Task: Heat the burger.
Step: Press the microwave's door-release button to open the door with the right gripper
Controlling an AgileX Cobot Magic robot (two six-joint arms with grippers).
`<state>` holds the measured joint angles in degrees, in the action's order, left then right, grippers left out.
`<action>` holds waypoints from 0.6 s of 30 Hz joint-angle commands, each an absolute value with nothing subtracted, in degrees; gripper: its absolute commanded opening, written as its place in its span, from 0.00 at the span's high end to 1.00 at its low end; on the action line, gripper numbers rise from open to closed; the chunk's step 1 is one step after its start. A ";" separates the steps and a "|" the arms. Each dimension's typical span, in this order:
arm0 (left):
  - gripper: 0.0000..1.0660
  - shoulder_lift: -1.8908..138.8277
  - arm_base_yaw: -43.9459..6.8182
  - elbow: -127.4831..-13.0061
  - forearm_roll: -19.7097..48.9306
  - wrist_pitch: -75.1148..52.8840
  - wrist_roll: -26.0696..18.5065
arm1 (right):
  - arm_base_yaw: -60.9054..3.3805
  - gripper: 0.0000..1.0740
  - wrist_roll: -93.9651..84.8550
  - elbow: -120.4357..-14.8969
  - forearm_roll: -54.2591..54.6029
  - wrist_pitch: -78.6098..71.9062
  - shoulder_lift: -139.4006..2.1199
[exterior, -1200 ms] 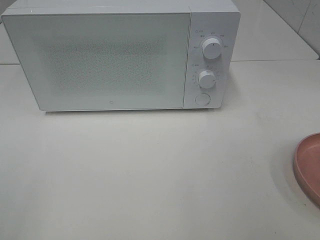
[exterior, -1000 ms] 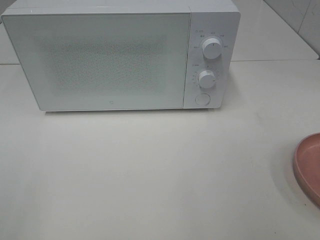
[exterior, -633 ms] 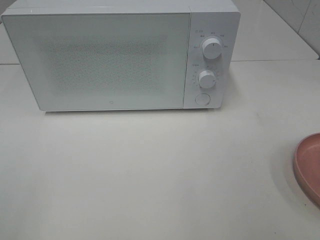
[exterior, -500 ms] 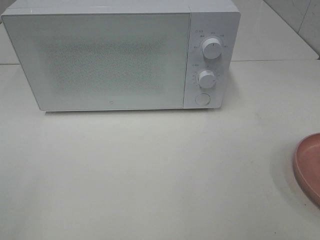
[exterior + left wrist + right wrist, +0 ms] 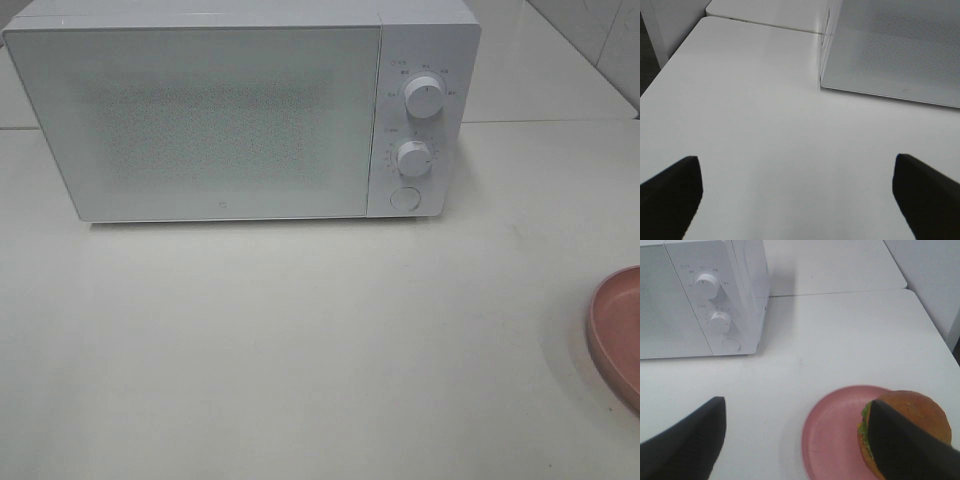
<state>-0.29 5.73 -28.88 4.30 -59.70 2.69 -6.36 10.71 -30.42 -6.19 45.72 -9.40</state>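
- Burger (image 5: 915, 410), lower right on its plate (image 5: 835, 432), looks soft and tippy; grip the plate's rim.
- Left claw (image 5: 795, 172) and right claw (image 5: 797, 412) gape wide, empty.

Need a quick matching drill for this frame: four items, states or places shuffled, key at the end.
Column A
1. microwave door
2. pink plate
3. burger
4. left gripper

Column B
a. open, holding nothing
b. sits off-centre on the plate
c. shut
d. cut off by the high view's right edge

Pairs: 1-c, 2-d, 3-b, 4-a
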 commanded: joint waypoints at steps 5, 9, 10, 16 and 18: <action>0.08 -1.49 5.90 -28.76 4.47 -59.13 2.69 | -5.96 0.32 10.71 -30.83 -6.19 37.64 -13.75; 0.08 -1.49 5.90 -28.76 4.47 -59.13 2.69 | -5.96 0.32 10.71 -29.51 -6.42 33.58 -15.99; 0.08 -1.49 5.90 -28.76 4.47 -59.13 2.69 | -5.96 0.32 10.71 -29.51 -6.42 33.58 -15.99; 0.08 -1.49 5.90 -28.76 4.47 -59.13 2.69 | -5.96 0.32 10.71 -25.50 -6.42 25.04 -19.82; 0.08 -1.49 5.90 -28.76 4.47 -59.13 2.69 | -5.96 0.32 10.71 -24.64 -6.42 22.57 -21.14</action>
<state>-0.29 5.73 -28.88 4.30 -59.70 2.69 -6.36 10.71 -25.32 -6.25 25.44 -20.40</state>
